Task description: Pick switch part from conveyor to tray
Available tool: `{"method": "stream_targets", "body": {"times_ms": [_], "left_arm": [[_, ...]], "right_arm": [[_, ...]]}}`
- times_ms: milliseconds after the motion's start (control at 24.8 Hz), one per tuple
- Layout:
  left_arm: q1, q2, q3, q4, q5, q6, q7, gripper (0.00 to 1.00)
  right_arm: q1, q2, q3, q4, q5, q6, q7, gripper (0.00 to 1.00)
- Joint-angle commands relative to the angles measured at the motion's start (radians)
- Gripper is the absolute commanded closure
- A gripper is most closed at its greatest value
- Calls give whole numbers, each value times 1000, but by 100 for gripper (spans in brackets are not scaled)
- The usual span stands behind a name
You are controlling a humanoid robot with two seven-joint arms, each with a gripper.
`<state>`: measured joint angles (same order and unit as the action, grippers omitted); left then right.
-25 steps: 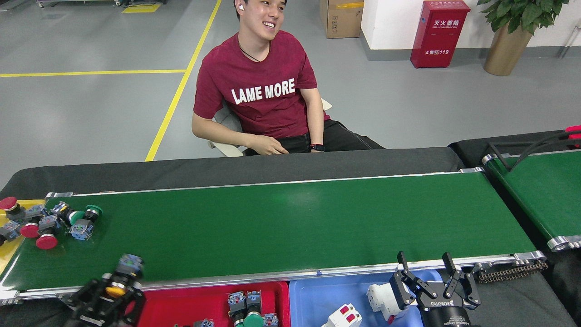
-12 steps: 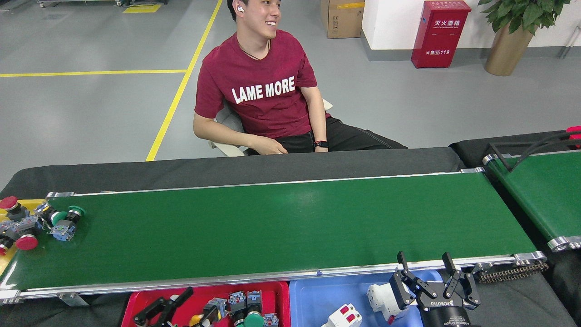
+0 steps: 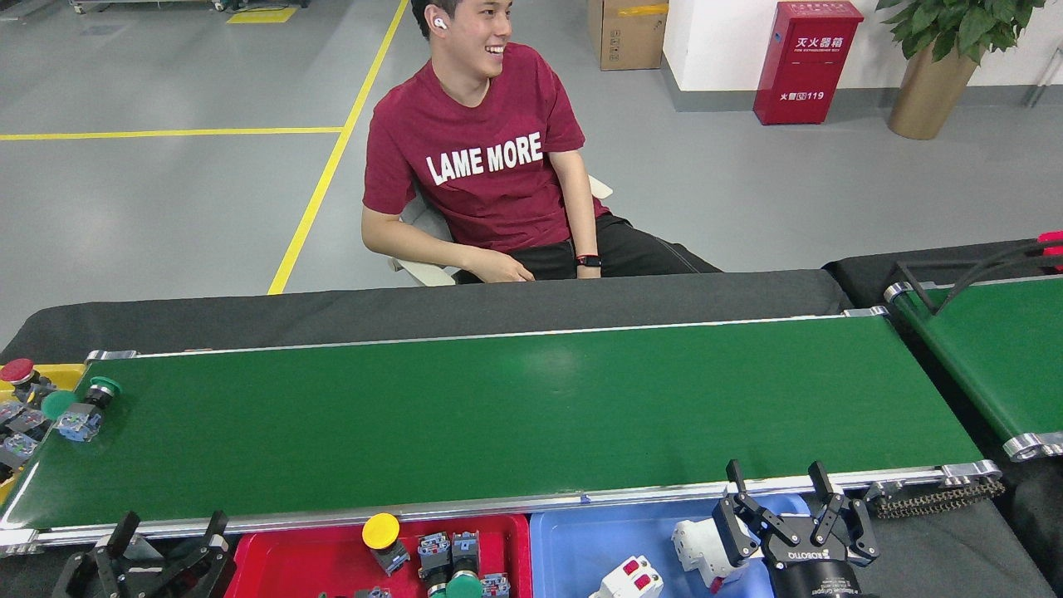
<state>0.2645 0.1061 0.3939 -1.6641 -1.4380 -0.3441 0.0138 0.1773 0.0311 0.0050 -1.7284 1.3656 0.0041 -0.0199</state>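
The long green conveyor (image 3: 515,415) spans the view between silver rails. Green-capped switch parts (image 3: 83,411) ride at its far left end, beside a heap of red-capped ones (image 3: 18,390) spilling into a yellow bin. A yellow-capped switch part (image 3: 384,538) lies in the red tray (image 3: 315,556) with several other parts (image 3: 453,565). My left gripper (image 3: 170,531) stands open and empty just left of the red tray, below the belt's near rail. My right gripper (image 3: 781,486) hangs open over the blue tray (image 3: 598,540), holding nothing.
White parts (image 3: 698,544) with red buttons (image 3: 627,577) lie in the blue tray. A second green belt (image 3: 996,349) with a black frame sits at the right. A person in a red shirt (image 3: 490,166) sits behind the conveyor. A drive chain (image 3: 934,498) runs by the right roller.
My left gripper carried the yellow-capped switch part from the belt edge into the red tray, let it go, and moved back left, open. The parts on the belt drifted left.
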Motion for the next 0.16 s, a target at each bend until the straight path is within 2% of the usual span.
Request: {"method": "stream_targets", "body": {"times_ms": [0, 121], "left_arm": [[-7, 17, 5, -10, 4, 0, 8, 0], [-1, 15, 5, -10, 2, 2, 8, 0]], "right_arm": [[-7, 1, 0, -14, 0, -3, -8, 1], [-7, 1, 0, -14, 0, -1, -8, 1]]}}
